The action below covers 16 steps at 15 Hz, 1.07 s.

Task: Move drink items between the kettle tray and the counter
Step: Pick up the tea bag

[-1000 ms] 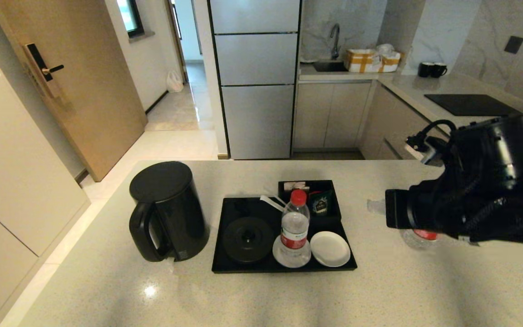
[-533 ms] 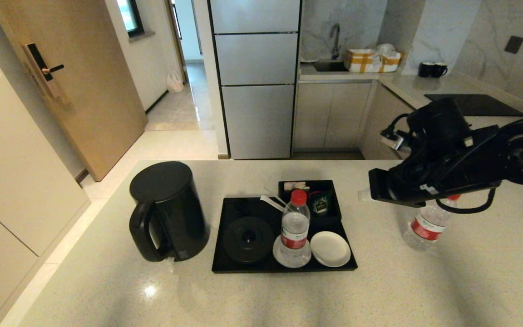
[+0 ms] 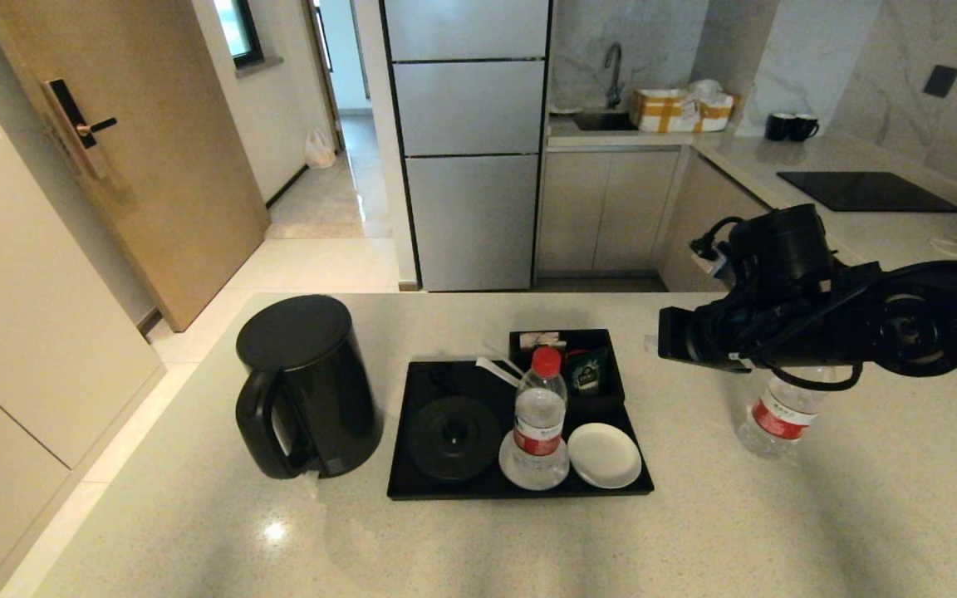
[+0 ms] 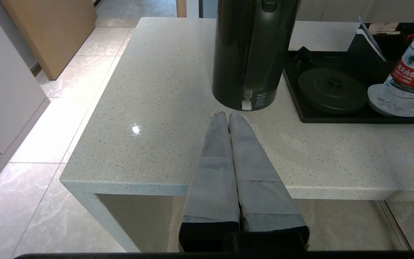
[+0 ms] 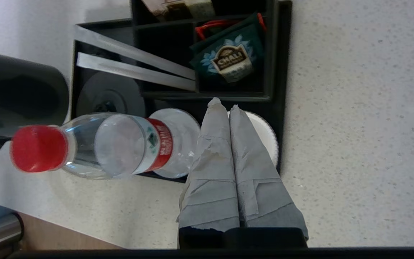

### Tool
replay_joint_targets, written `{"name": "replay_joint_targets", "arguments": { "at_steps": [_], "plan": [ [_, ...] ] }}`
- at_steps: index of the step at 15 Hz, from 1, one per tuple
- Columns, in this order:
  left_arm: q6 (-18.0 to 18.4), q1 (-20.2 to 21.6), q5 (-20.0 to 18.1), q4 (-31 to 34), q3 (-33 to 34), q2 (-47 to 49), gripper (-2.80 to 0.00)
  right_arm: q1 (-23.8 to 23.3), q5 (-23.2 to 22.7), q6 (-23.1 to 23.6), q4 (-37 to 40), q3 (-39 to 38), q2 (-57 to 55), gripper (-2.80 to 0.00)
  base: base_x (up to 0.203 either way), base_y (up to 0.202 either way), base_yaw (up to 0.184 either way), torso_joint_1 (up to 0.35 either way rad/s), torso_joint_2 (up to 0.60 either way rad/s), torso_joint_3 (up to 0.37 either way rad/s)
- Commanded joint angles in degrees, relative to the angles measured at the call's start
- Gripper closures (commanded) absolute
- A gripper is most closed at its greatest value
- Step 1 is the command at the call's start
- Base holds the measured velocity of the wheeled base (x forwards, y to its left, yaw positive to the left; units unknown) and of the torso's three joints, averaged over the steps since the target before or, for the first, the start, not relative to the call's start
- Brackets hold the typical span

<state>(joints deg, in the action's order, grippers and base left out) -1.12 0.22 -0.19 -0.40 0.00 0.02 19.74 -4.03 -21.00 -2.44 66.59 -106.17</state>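
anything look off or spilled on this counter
Nothing spilled or tipped. The one oddity: the black kettle stands on the counter left of the kettle tray, not on its round base. One water bottle stands upright on a coaster, another on the counter.

The right arm (image 3: pixel 885 324) reaches in from the right edge of the head view, forearm roughly level. Its right tool (image 5: pixel 225 106) has both tape-wrapped fingers (image 5: pixel 214 151) pressed together, holding nothing. The left tool (image 4: pixel 228 116) has its grey fingers (image 4: pixel 216 151) closed flat against each other too, also empty, tips pointing forward.
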Motion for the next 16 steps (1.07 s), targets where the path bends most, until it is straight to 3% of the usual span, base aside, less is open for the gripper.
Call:
{"name": "replay_joint_targets", "arguments": {
  "at_steps": [1, 7, 12, 14, 16],
  "plan": [
    [0.0, 0.0, 0.0, 0.0, 0.1, 0.0, 0.00, 0.0, -0.2, -0.1, -0.3, -0.1, 0.2, 0.00, 0.000, 0.000, 0.000, 0.000, 0.00, 0.000],
    [0.0, 0.0, 0.0, 0.0, 0.0, 0.0, 0.00, 0.1, -0.2, 0.4, -0.4, -0.6, 0.2, 0.00, 0.000, 0.000, 0.000, 0.161, -0.09, 0.058],
    [0.0, 0.0, 0.0, 0.0, 0.1, 0.0, 0.00, 0.1, -1.9, 1.2, 1.7, -1.3, 0.9, 0.00, 0.000, 0.000, 0.000, 0.012, -0.01, 0.012],
    [0.0, 0.0, 0.0, 0.0, 0.0, 0.0, 0.00, 0.1, -3.2, 3.4, 11.0, 2.0, 0.4, 0.00, 0.000, 0.000, 0.000, 0.000, 0.00, 0.000],
    [0.0, 0.0, 0.0, 0.0, 0.1, 0.0, 0.00, -1.0, -9.4, 3.8, 16.5, 6.7, -0.7, 0.00, 0.000, 0.000, 0.000, 0.000, 0.00, 0.000]
  ]
}}
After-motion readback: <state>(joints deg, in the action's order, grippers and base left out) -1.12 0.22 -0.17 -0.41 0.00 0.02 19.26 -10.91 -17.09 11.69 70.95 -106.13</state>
